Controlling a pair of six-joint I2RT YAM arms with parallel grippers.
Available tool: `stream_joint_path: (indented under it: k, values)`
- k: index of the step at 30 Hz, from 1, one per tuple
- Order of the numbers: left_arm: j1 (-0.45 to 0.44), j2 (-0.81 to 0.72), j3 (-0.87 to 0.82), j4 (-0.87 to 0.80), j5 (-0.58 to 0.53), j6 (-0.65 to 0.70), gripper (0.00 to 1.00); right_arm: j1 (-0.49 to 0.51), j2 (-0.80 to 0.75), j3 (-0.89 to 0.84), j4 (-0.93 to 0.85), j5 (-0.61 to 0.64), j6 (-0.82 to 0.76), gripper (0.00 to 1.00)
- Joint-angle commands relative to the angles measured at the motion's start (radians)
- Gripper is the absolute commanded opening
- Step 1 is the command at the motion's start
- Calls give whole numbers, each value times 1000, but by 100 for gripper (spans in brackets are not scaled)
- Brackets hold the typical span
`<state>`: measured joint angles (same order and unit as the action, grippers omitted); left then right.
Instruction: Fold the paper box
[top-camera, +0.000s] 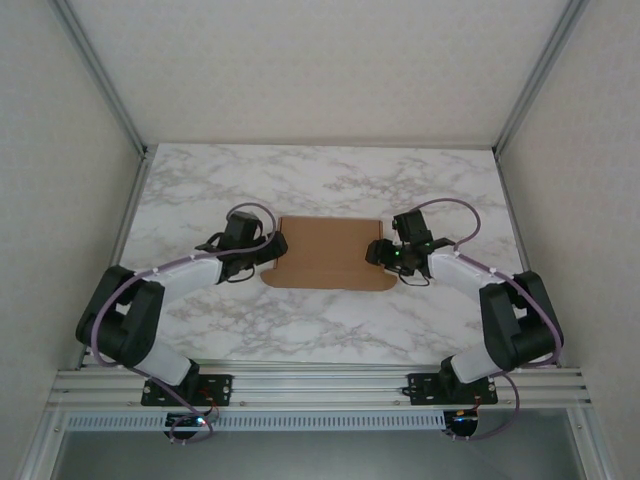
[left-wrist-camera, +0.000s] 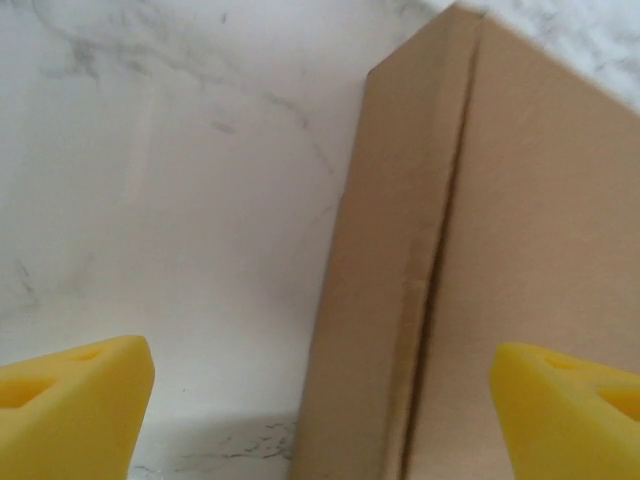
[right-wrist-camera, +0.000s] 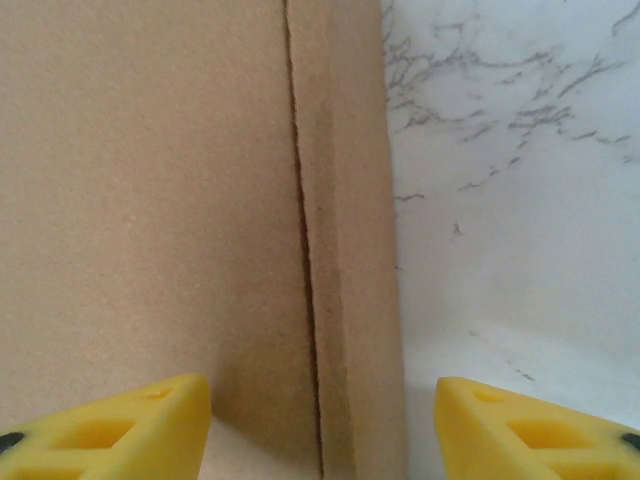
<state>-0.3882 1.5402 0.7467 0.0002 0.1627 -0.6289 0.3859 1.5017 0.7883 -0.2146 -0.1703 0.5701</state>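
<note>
Paper box (top-camera: 325, 255) is cropped in both wrist views.

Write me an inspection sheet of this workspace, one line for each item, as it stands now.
Surface: table, white marble pattern with grey veins; no marks seen.
Job's things: brown box lies mid-table between the two hands. A crease marks off a narrow flap along each side edge.
Clutter: nothing seen.
Grippers: left hand is open, with its yellow fingers on either side of the box's left edge. Right hand is part open, placed in the same way at the right edge. Contact cannot be told.
Cables: a purple cable loops above each wrist, off the box.
Surroundings: white walls; metal rail at the near edge, carrying both arm bases.
</note>
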Motion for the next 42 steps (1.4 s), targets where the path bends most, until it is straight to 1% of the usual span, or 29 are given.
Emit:
stream_joint_path:
  k: [1,5,9,13,17,21,25,29,32,36,38,40,42]
  values:
    - [6,31,-22,42,35,-22,83,-5,28,22,18,-35,5,59]
    - [6,61,-31,61,34,-36,76,-6,37,20,28,-52,3,54]
    - [7,81,-36,65,17,-36,71,-7,30,15,45,-79,-3,54]
    - [16,98,-39,64,5,-32,64,-25,0,10,42,-88,3,61]
    - [27,110,-37,69,36,-21,54,-58,-17,11,33,-130,9,68]
    - [36,89,-53,66,43,-4,48,-104,-73,-46,124,-181,41,76]
    - [56,74,-87,101,94,-6,40,-157,-84,-93,228,-253,102,84]
    - [74,84,-101,118,131,-4,35,-188,-36,-100,288,-311,148,86]
    - [96,95,-119,137,159,-11,33,-199,10,-107,339,-352,173,86]
    - [119,105,-139,169,207,-21,29,-209,88,-115,444,-459,220,86]
    - [128,109,-140,167,208,-23,29,-210,115,-116,470,-492,237,86]
    - [128,107,-134,157,200,-17,30,-210,96,-128,456,-467,222,86]
    - [128,93,-126,142,189,-8,31,-209,43,-136,398,-405,174,86]
